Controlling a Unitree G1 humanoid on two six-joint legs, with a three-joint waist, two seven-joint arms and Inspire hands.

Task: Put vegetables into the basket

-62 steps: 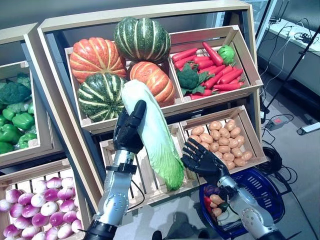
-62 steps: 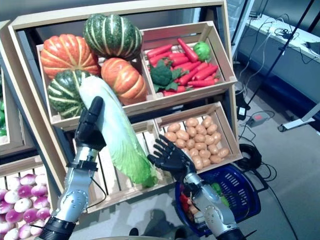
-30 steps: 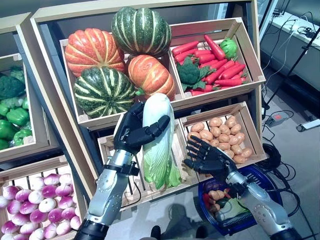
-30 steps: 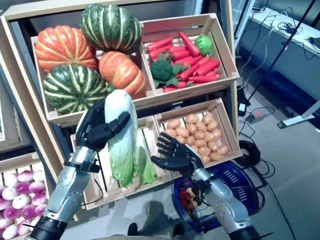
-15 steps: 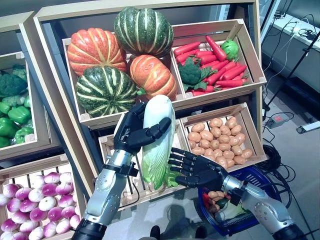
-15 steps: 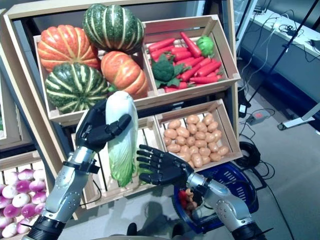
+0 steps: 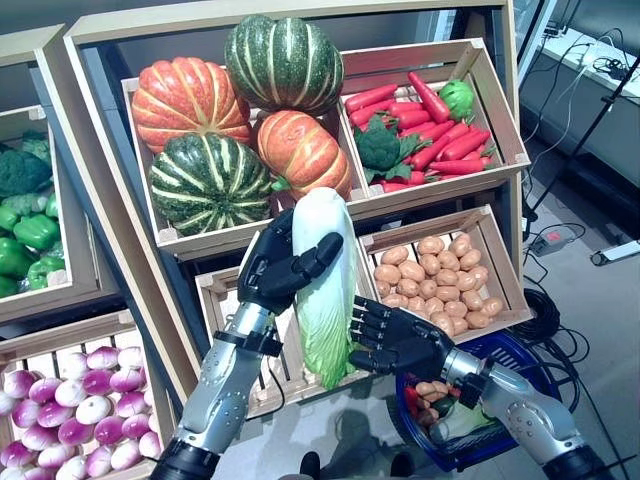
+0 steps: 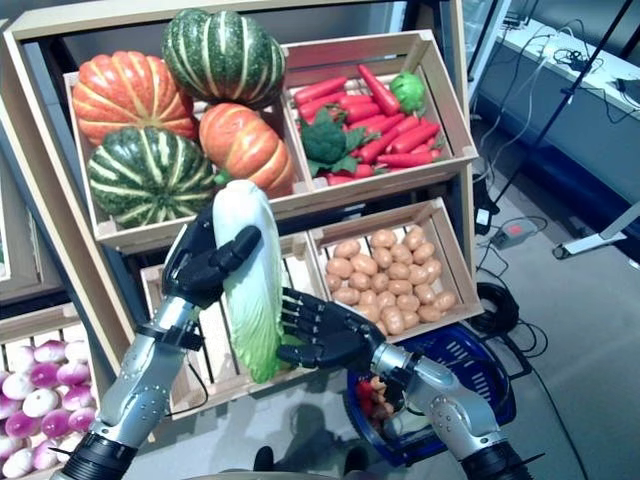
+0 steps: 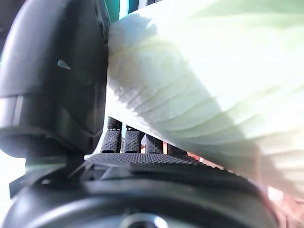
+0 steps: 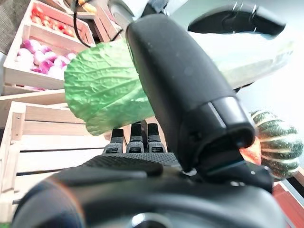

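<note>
A long napa cabbage (image 7: 322,280) hangs almost upright in front of the shelves, white end up and green leaves down. My left hand (image 7: 272,268) is shut on its upper half, thumb across the front; the left wrist view is filled by the cabbage (image 9: 204,85). My right hand (image 7: 402,342) is open with fingers spread, right beside the leafy lower end (image 10: 102,90); whether it touches is unclear. The blue basket (image 8: 475,350) stands low on the right, under my right forearm, with several small vegetables in it.
Wooden crates fill the shelves: pumpkins (image 7: 210,185) upper left, carrots and broccoli (image 7: 430,135) upper right, potatoes (image 7: 430,275) middle right. An empty slatted crate (image 7: 225,300) sits behind the cabbage. Purple onions (image 7: 70,410) and green peppers (image 7: 25,240) are at the left.
My left hand has lowered the cabbage and turned it from slanted to nearly upright. My right hand has moved left from the potato crate to the cabbage's leafy end.
</note>
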